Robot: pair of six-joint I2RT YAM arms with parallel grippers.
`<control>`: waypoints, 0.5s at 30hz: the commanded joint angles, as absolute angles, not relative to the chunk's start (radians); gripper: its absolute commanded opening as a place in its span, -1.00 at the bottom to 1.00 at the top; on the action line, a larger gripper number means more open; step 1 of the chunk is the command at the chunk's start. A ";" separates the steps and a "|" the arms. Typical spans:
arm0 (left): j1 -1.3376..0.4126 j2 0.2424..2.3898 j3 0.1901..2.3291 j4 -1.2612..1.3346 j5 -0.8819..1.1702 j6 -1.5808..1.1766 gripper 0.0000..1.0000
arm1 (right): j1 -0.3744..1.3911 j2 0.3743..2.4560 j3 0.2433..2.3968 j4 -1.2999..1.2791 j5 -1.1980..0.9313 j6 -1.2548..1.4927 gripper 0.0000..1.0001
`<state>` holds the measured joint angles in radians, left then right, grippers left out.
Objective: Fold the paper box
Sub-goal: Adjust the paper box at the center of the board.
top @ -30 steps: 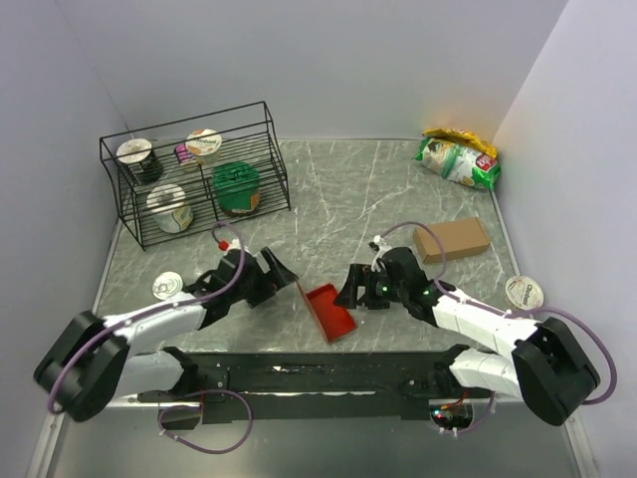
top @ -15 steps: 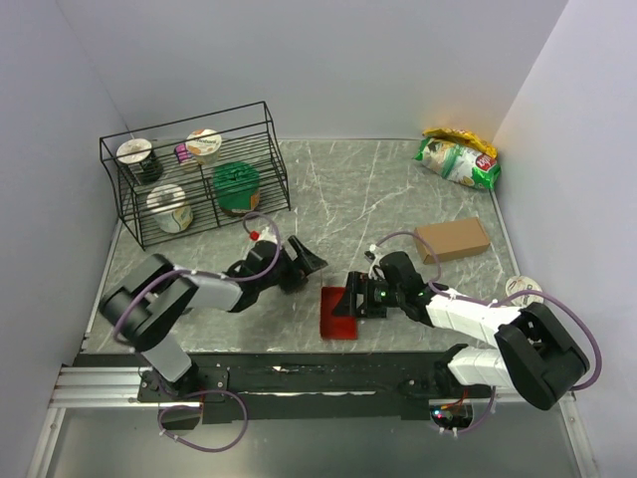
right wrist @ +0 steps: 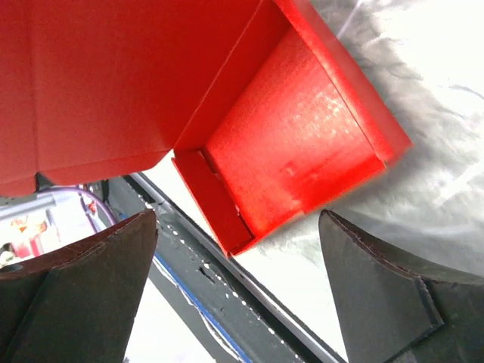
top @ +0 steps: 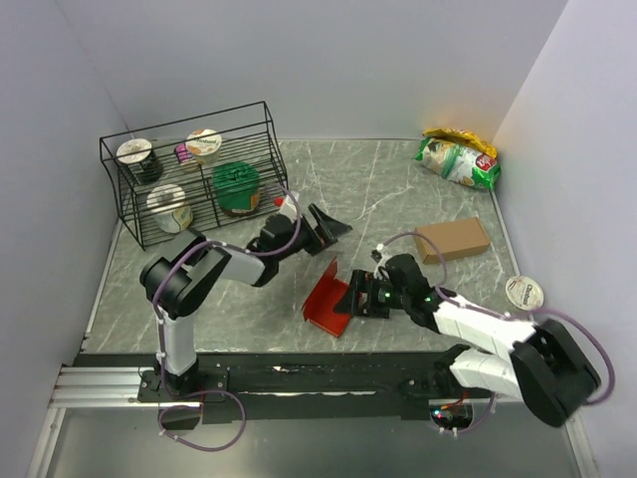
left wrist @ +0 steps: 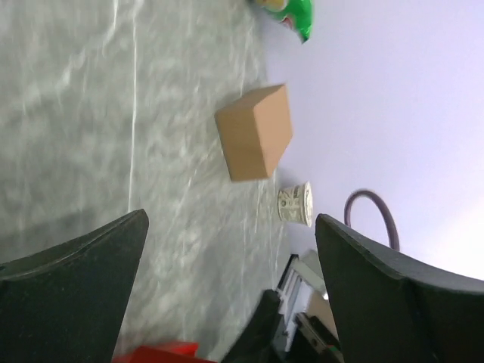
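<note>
The red paper box (top: 326, 302) lies near the table's front middle, partly folded, with one panel standing up on its far-left side. In the right wrist view the paper box (right wrist: 291, 144) shows its open inside and a small side flap. My right gripper (top: 350, 299) is open right beside the box's right edge; in its own view the right gripper (right wrist: 236, 219) straddles the box's lower corner without gripping it. My left gripper (top: 336, 227) is open and empty, up behind the box and apart from it. A red corner of the box (left wrist: 155, 352) shows in the left wrist view.
A black wire rack (top: 189, 184) with several cups stands at the back left. A brown cardboard box (top: 453, 239) and a lidded cup (top: 524, 292) are at the right, and a green snack bag (top: 458, 159) is at the back right. The metal front rail (top: 299, 373) is close below the red box.
My left gripper has swung away from the red box toward the back and right. The box shifted and one panel now stands up. My right gripper stayed beside the box.
</note>
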<state>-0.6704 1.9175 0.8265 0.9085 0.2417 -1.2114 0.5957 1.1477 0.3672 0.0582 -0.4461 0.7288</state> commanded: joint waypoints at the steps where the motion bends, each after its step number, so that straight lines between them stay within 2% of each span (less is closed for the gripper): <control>1: -0.546 1.875 0.876 0.976 0.337 -1.099 0.96 | 0.594 0.943 0.351 0.005 -0.345 0.674 0.92; 7: -0.482 1.691 0.957 0.544 0.443 -0.671 0.93 | 0.592 0.833 0.474 -0.132 -0.198 0.375 0.94; 10: -0.480 1.562 0.924 0.404 0.529 -0.502 0.92 | 0.591 0.877 0.556 -0.150 -0.126 0.266 0.95; 15: -0.553 1.499 0.966 0.039 0.582 -0.283 0.97 | 0.539 0.985 0.682 -0.216 -0.051 0.233 0.96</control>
<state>-0.4850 1.5349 0.9310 0.3923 0.4942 -0.5484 0.5800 0.9257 0.5793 -0.1627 -0.1539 0.3340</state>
